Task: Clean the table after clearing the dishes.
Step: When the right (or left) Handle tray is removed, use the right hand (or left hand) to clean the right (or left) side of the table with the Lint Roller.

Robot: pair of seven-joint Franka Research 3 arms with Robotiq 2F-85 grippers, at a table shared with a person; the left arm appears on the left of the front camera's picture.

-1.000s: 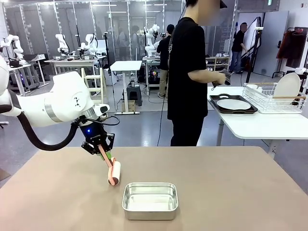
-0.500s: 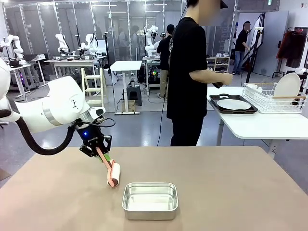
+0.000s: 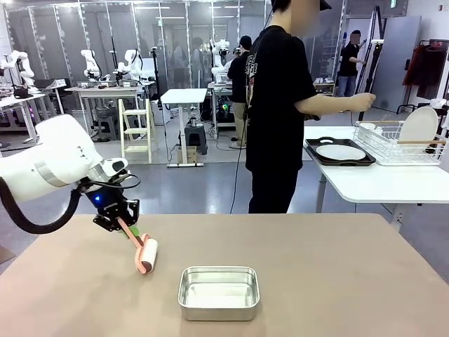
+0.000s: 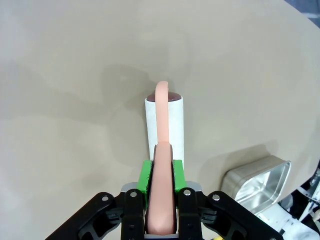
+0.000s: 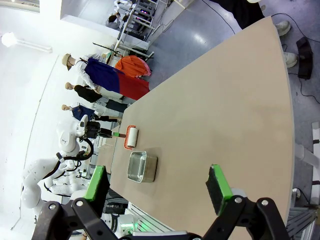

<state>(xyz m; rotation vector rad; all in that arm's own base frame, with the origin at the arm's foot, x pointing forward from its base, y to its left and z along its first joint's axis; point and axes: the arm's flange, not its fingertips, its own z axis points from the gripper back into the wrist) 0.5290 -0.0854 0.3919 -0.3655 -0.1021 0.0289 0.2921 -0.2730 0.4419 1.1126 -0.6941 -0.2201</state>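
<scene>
Wiping step: left gripper (image 3: pixel 119 223) clamps the roller (image 3: pixel 146 254) handle, drum on the desk (image 3: pixel 337 281) near its left edge; next, roll on away from the pan (image 3: pixel 219 292). Right gripper (image 5: pixel 157 187) hangs open.

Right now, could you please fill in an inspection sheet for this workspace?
Surface: tan table, no spills seen.
Job's things: lint roller, white roll on the tabletop; plate on dark tray on the white side table.
Clutter: steel pan near the front edge.
Hands: left hand shut on the roller's pink handle; right hand open, raised over the table.
Cables: black hose along the left arm.
Surroundings: person reaching toward a wire rack.
</scene>
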